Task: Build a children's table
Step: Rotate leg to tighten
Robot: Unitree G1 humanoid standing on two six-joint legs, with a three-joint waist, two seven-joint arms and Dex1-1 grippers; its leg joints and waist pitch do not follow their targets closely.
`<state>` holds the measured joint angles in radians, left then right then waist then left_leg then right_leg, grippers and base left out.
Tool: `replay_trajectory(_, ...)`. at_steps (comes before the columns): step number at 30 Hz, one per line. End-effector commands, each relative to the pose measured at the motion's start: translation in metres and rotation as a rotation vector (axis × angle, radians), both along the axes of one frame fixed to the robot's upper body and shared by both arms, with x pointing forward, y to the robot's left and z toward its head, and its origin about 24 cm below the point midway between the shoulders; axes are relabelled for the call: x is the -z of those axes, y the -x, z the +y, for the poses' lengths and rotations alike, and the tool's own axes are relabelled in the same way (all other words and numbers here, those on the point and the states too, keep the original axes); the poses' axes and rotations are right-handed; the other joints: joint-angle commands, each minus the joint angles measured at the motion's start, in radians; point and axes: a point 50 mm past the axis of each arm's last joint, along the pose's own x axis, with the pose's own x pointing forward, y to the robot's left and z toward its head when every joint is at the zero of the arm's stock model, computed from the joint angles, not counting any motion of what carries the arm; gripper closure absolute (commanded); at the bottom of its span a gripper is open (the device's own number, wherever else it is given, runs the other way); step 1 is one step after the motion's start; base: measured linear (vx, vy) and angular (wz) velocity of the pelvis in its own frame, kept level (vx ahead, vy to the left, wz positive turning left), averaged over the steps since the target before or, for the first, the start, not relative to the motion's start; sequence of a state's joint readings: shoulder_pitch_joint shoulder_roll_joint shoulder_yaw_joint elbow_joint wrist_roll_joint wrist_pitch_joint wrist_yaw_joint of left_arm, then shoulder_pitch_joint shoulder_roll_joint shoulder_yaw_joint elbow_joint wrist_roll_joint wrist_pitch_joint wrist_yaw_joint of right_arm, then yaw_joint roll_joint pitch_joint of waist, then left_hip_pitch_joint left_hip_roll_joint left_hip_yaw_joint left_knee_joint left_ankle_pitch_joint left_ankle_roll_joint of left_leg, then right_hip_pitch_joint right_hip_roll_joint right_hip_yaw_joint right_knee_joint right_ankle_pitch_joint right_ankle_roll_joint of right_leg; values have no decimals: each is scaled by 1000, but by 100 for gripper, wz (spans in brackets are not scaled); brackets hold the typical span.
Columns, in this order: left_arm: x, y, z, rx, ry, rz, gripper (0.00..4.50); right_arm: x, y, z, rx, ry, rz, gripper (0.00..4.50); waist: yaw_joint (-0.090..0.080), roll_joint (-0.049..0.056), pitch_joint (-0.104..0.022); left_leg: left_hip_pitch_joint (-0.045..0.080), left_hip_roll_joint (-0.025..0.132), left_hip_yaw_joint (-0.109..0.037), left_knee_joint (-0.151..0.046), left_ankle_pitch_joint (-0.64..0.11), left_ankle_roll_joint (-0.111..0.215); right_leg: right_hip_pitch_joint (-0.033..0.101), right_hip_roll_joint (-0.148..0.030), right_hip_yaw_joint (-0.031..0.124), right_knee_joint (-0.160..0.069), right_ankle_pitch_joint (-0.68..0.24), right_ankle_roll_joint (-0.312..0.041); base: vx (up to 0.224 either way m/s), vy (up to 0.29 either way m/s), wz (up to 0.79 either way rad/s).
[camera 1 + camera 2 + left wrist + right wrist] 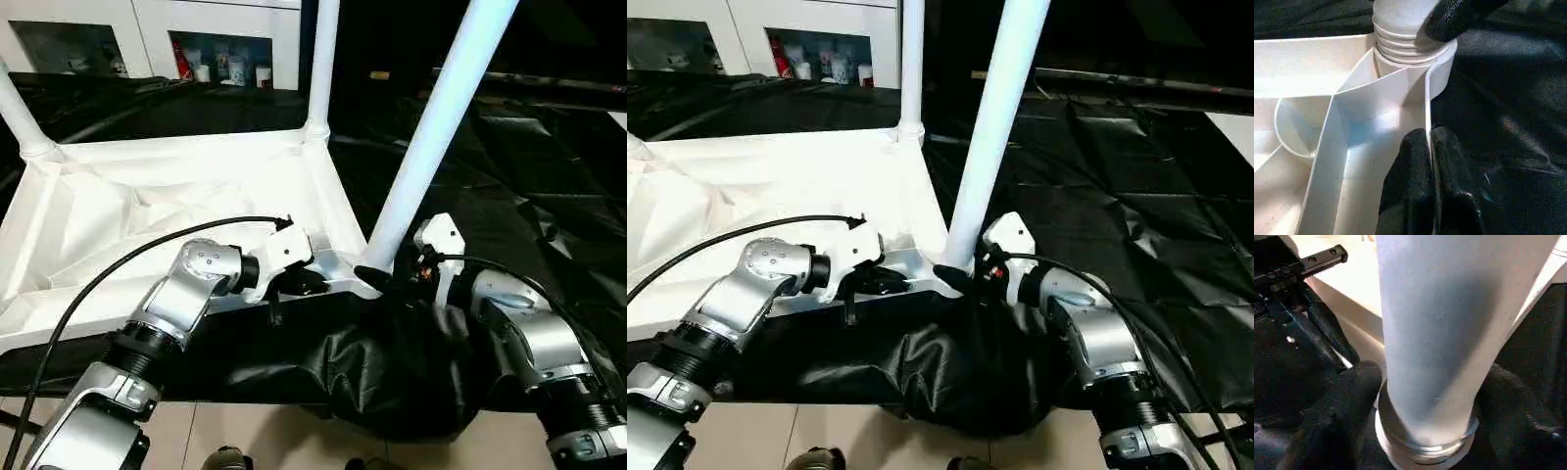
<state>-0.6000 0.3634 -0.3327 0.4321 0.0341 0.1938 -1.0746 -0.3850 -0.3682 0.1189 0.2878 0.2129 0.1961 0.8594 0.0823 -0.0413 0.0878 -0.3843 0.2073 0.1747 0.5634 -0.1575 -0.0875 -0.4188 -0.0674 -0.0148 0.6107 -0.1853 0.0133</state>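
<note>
Left wrist view has the left claw (1429, 161) pinching the near rim of the upturned tabletop (147, 211), one black finger on each side of the thin white wall, just left of the near right corner socket (1437, 66). The right claw (1425, 396) grips the base of a white leg (436, 127) standing tilted in that socket, its fingers pressed on both sides of the tube. Two more legs (321, 64) stand at the far corners. The tabletop lies ribs up on black sheeting (509, 166); a white cabinet (147, 29) stands far behind.
</note>
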Motion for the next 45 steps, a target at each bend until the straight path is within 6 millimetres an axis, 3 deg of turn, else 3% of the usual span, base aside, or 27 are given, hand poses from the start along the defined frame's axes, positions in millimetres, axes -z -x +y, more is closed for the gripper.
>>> replay_trajectory(1, 17, 3, 15, -64, -54, 55, 450, 1, 2, -5, 3, -1, 13, 164, 1, -7, -51, 12, 16, 3, -67, -260, 25, 38, -52, 27, -85, -287, -168, 0, 0, 0)
replay_trajectory(7, 17, 3, 17, -72, -56, 53, 450, 4, 4, -5, -17, 18, 23, 205, 1, -8, -50, 13, 16, 3, -68, -270, 25, 37, -53, 27, -87, -309, -162, 0, 0, 0)
replay_trajectory(11, 17, 3, 17, -75, -55, 54, 450, 4, 3, -6, -6, 35, 11, 205, 0, -8, -50, 12, 16, 3, -68, -267, 25, 37, -53, 27, -87, -302, -165, 0, 0, 0)
replay_trajectory(12, 18, 3, 17, -75, -55, 54, 450, 4, 3, -6, -3, 19, 20, 170, 0, -8, -51, 12, 16, 3, -68, -266, 25, 37, -53, 27, -86, -301, -166, 0, 0, 0)
replay_trajectory(19, 17, 3, 17, -76, -56, 53, 450, 7, 5, -4, -21, 26, 34, 124, 0, -7, -50, 13, 17, 2, -69, -277, 23, 36, -53, 27, -88, -315, -165, 0, 0, 0)
replay_trajectory(43, 16, 2, 19, -79, -61, 50, 450, 10, 5, -3, -20, 11, 52, 124, -3, -5, -48, 13, 17, 1, -71, -293, 19, 35, -53, 27, -90, -322, -166, 0, 0, 0)
replay_trajectory(45, 16, 1, 19, -79, -61, 51, 450, 10, 5, -3, -20, 10, 53, 140, -3, -5, -48, 13, 17, 1, -71, -289, 19, 35, -53, 27, -90, -320, -165, 0, 0, 0)
